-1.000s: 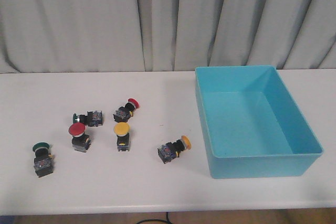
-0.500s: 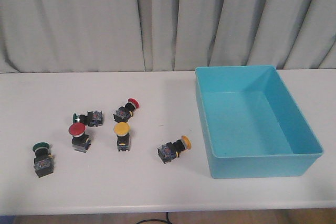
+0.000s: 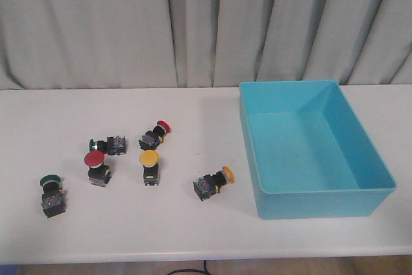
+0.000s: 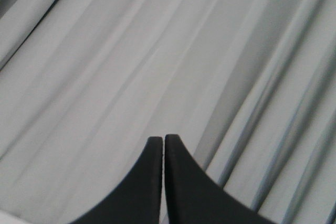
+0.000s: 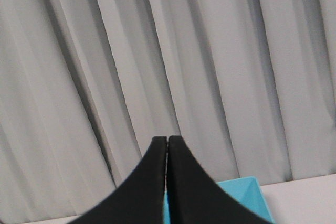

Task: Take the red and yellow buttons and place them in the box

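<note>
The front view shows the whole white desk (image 3: 193,236) with no arm in it. The left wrist view shows only the left end effector (image 4: 164,142) with its two black fingers pressed together, empty, against the grey curtain (image 4: 157,51). The right wrist view shows the right end effector (image 5: 167,142) likewise closed with nothing between its fingers, and behind them a corner of the blue box (image 5: 247,192).

The box (image 3: 322,207) stands on the right half of the desk, its long side running from the front edge toward the rear edge. It is open at the top, and no button is visible inside it.

Six buttons lie on the left half of the desk, well apart from the box. One yellow button (image 3: 213,183) lies on its side nearest the box, cap pointing toward it. A second yellow button (image 3: 149,165) stands cap up near the middle of the group. One red button (image 3: 96,167) stands cap up beside it; another red button (image 3: 155,134) lies on its side toward the rear edge. A green button (image 3: 107,144) lies on its side behind the upright red one. Another green button (image 3: 51,194) stands apart toward the left front corner.

Bare desk separates the buttons from the box and from the front edge.
</note>
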